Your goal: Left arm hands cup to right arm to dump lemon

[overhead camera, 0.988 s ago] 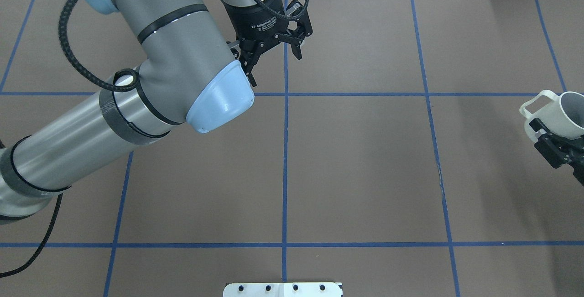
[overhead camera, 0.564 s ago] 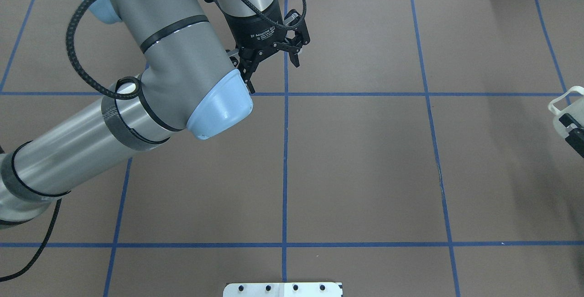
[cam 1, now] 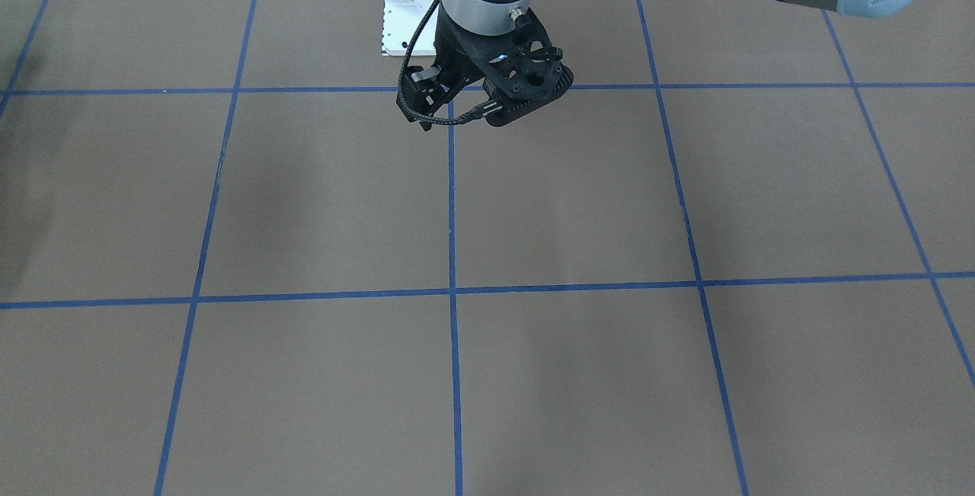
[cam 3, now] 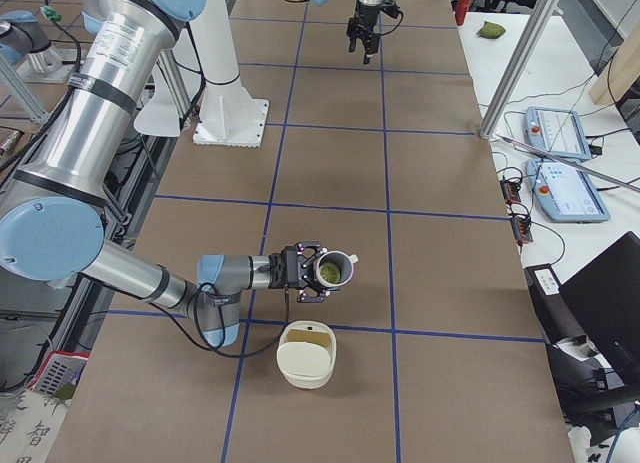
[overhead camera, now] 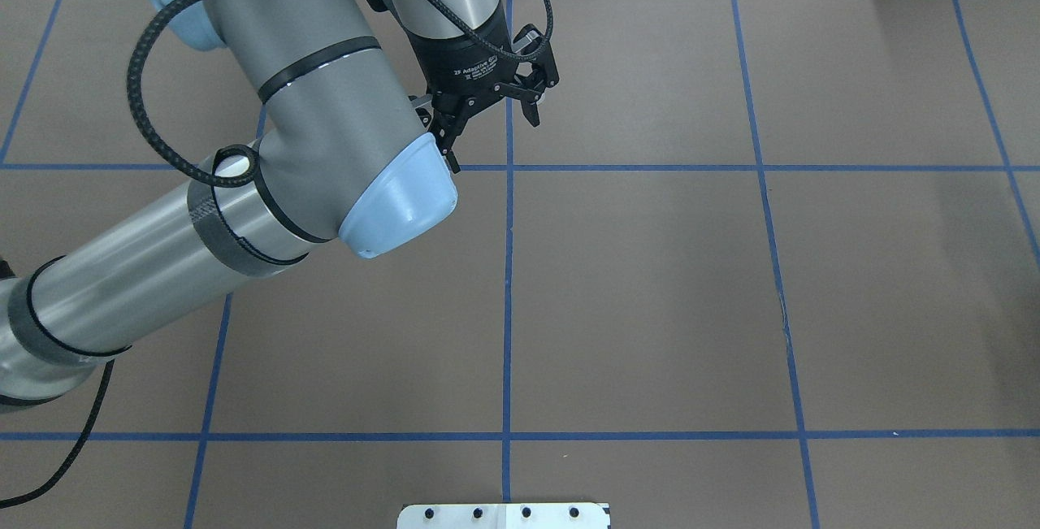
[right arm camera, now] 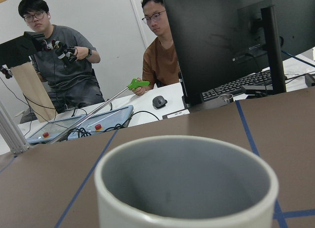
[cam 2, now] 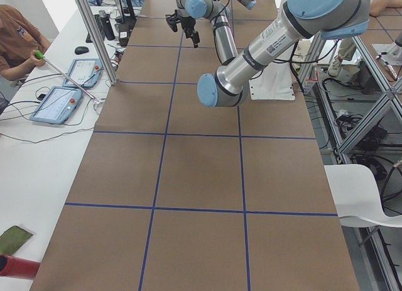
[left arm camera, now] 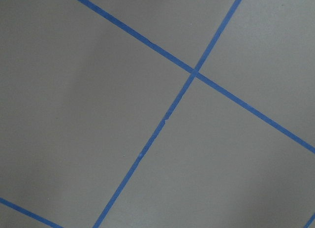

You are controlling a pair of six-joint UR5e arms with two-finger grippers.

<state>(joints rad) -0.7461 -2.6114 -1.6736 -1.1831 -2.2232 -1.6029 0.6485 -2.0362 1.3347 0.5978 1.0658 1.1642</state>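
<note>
The cream-white cup (cam 3: 338, 269) hangs above the table at the tip of my right gripper (cam 3: 318, 273), which is closed on it. The yellow-green lemon (cam 3: 329, 272) lies inside the cup. The right wrist view shows the cup's grey inside (right arm camera: 187, 181) close up, with no lemon visible. My left gripper (overhead camera: 490, 135) is open and empty above the far middle of the table. Its perforated black plate (cam 1: 525, 81) hides the fingers in the front-facing view.
A cream-white bowl (cam 3: 306, 355) stands on the table just below and in front of the cup. A white base plate (overhead camera: 504, 515) sits at the near table edge. Two operators (right arm camera: 162, 46), tablets (cam 3: 568, 193) and a monitor (right arm camera: 221, 36) line the far side.
My right gripper carried the cup rightward out of the overhead view. My left arm shifted slightly and its gripper stayed open.
</note>
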